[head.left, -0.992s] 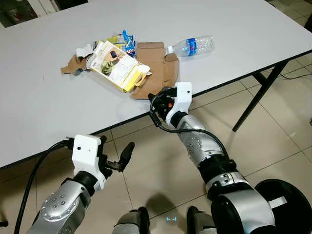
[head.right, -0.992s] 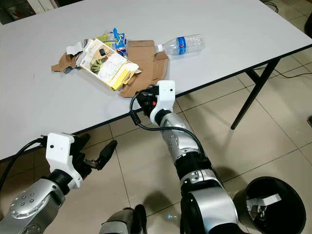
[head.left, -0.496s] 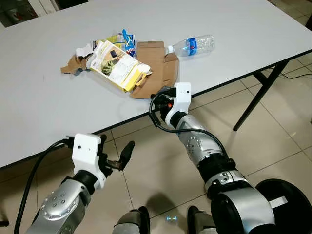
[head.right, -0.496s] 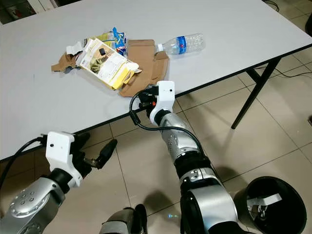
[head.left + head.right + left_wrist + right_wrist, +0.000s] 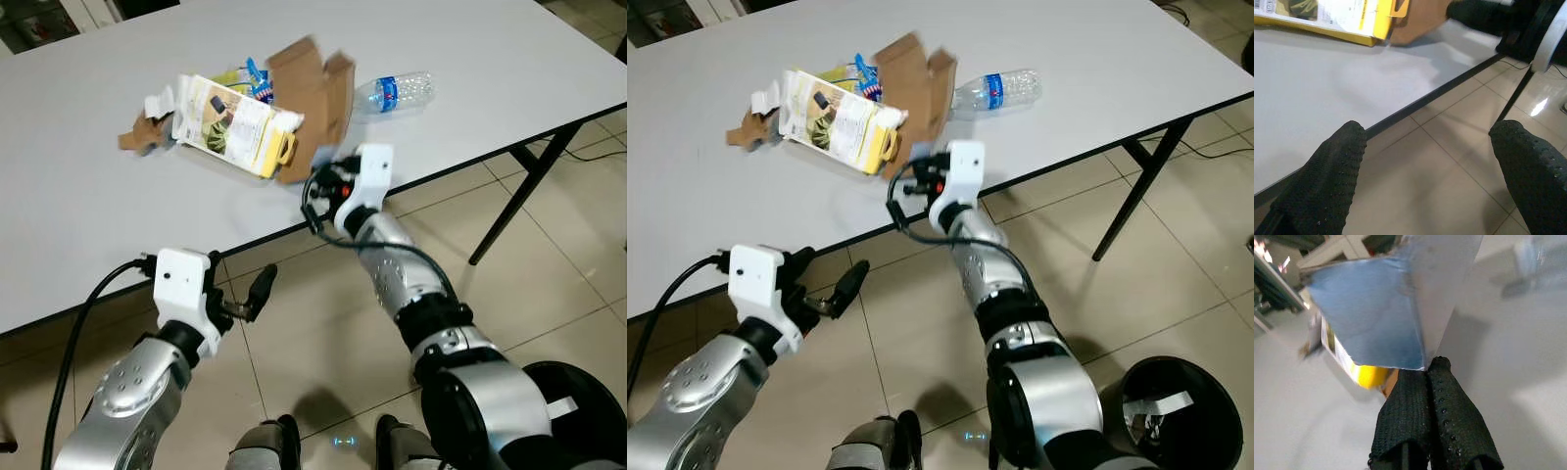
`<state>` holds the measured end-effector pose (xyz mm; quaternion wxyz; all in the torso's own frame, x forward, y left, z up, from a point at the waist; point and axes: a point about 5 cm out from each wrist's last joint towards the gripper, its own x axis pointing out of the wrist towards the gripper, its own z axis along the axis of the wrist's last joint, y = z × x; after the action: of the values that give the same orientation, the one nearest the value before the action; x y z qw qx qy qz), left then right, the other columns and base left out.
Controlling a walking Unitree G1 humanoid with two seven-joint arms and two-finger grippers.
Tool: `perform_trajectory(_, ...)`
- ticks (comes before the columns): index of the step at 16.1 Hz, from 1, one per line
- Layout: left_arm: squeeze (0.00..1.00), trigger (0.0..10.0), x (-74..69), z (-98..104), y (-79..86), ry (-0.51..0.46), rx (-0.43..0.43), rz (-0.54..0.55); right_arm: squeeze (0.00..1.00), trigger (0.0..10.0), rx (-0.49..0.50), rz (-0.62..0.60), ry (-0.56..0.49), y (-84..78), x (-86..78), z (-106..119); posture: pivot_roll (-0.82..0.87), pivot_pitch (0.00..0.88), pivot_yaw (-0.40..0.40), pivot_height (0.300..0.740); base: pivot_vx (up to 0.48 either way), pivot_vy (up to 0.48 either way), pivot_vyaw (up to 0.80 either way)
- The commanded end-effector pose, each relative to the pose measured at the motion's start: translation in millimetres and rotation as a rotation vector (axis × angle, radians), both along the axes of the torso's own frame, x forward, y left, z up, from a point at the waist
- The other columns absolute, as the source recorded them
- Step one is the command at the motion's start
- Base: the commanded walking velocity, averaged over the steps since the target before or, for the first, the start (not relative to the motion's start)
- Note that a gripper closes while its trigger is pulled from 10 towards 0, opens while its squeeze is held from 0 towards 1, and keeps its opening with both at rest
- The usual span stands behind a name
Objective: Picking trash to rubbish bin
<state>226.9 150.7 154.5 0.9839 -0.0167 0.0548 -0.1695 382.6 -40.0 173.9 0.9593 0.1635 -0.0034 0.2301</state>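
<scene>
A flattened brown cardboard box (image 5: 312,90) stands tilted up off the white table (image 5: 88,225), with my right gripper (image 5: 1425,368) shut on its lower edge near the table's front edge. Against it leans a yellow and white carton (image 5: 230,124). Behind that lies a blue wrapper (image 5: 258,80), and to its left a torn cardboard scrap (image 5: 137,140). A clear plastic bottle (image 5: 397,91) lies on its side to the right. My left gripper (image 5: 250,299) hangs open in front of the table edge, its fingers (image 5: 1337,166) wide apart over the tiled floor.
A black rubbish bin (image 5: 1166,401) stands on the floor at the lower right, beside my right arm. A black table leg (image 5: 514,201) slants down at the right. Beige tiles run under the table's front edge.
My right gripper has lifted the cardboard box from flat to tilted upright, nudging the yellow carton left. The left arm has risen a little.
</scene>
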Motion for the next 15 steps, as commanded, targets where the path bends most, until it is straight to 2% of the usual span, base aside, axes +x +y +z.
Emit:
perform_trajectory(1, 0.0, 10.0, 1.2, -3, 0.9, 0.002, 0.014, 0.002, 0.0, 0.0, 0.038, -0.021, -0.033, 0.9, 2.1, 9, 0.09, 0.149, 0.098, 0.74, 0.0, 0.0, 0.0)
perform_trajectory(9, 0.0, 10.0, 17.3, -2, -4.7, -0.051, 0.014, 0.013, 0.0, 0.0, 0.045, -0.129, -0.158, -21.6, 11.5, 35, 0.06, 0.099, 0.078, 0.74, 0.0, 0.0, 0.0)
perform_trajectory(15, 0.0, 10.0, 32.1, 0, 0.9, -0.104, 0.023, 0.107, 0.0, 0.0, 0.01, -0.179, -0.203, -40.8, 14.8, 42, 0.02, 0.088, 0.063, 0.74, 0.0, 0.0, 0.0)
